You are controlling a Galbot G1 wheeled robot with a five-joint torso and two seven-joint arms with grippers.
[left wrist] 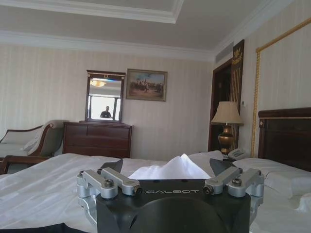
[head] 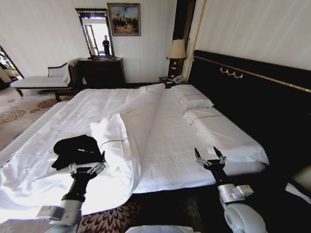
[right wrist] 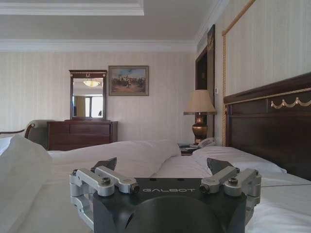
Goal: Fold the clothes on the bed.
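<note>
A crumpled black cotton T-shirt (head: 75, 149) lies at nine o'clock on the white-sheeted bed (head: 165, 141). Left gripper (head: 87, 165), released, hovers by its near edge; right gripper (head: 210, 156), released, hovers at four o'clock. Grabbing sheet with shirt could spoil the fold.

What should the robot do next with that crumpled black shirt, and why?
Probably ease the left gripper forward onto the near edge of the black T-shirt. The shirt lies bunched on the white bed, and the open fingers sit just short of it. The right gripper, also open, hovers over bare sheet farther right.
</note>
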